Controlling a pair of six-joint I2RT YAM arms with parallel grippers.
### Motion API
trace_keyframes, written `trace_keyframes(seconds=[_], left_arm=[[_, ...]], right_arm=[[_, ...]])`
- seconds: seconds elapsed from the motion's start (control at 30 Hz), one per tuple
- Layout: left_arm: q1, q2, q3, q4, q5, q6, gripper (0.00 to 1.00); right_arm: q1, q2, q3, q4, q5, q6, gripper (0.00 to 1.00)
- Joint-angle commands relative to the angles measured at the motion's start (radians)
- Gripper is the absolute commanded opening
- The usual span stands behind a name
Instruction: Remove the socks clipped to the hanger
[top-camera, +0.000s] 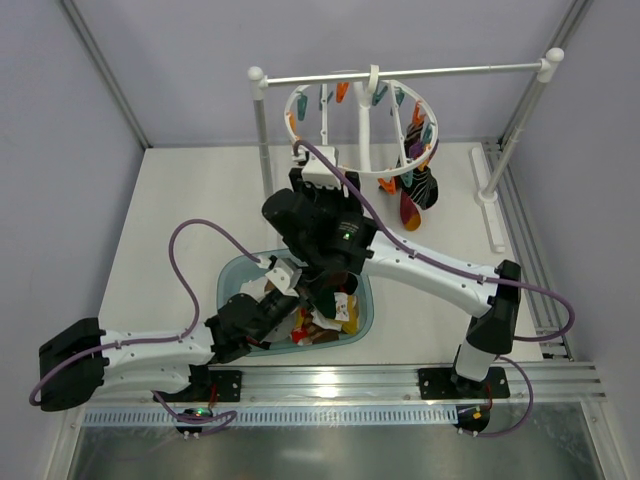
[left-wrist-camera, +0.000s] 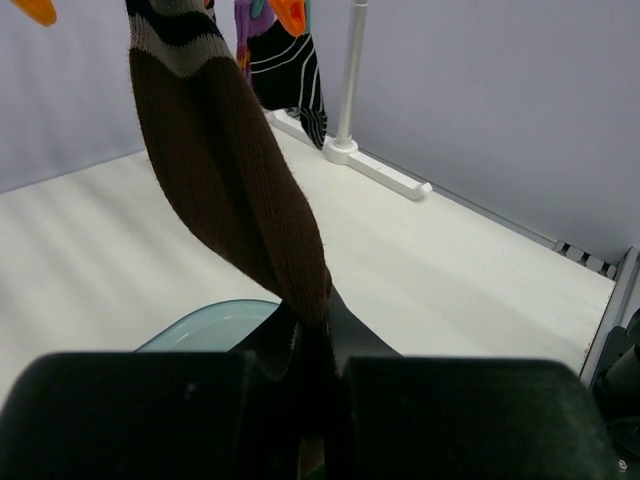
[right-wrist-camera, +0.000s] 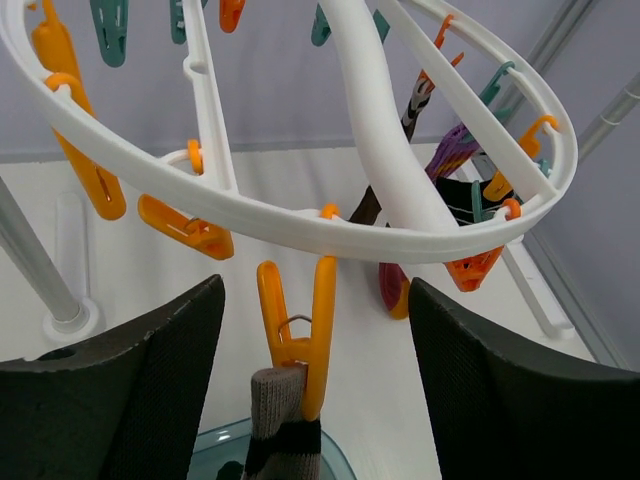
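**Brown sock: clip not yet released**

Left gripper (left-wrist-camera: 310, 352): jaws closed on the toe end of the brown sock (left-wrist-camera: 230, 190), which runs up and away from the fingers toward the ring.

Right gripper (right-wrist-camera: 315, 365): jaws wide apart and holding nothing, with one finger on each side of the orange clip (right-wrist-camera: 297, 340). Neither finger appears to touch it. The clip bites the sock's grey-and-black cuff and hangs from the near rim of the hanger (right-wrist-camera: 300, 228), which itself hangs on the rail (top-camera: 400, 73).

The remaining socks (top-camera: 420, 188) are clipped at the ring's far right side. The teal bin (top-camera: 232, 278) sits below both arms.

We judge the step in hand to be freeing this one sock, with the toe secured and the clip bracketed. The next move calls for the right jaws to squeeze the clip's upper legs, above the spring and not the biting end, while the left arm draws the sock down toward the bin. The ring swings freely, so we expect a gentle pull is needed.
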Motion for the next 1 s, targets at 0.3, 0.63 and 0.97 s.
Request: trace_keyframes(seconds=[0.3,0.63,0.97], left_arm=[[-0.001,0.007,0.003,0.039,0.015,0.008,0.00],[-0.001,0.005,0.003,0.036,0.019,0.007,0.00],[-0.001,0.010,0.006,0.032,0.016,0.011,0.00]], right_arm=[[-0.023,0.007,0.000,0.175,0.069,-0.149,0.58],[-0.032,0.020,0.000,0.173,0.061,-0.155,0.34],[-0.034,0.027,-0.003,0.198,0.070,-0.173,0.04]])
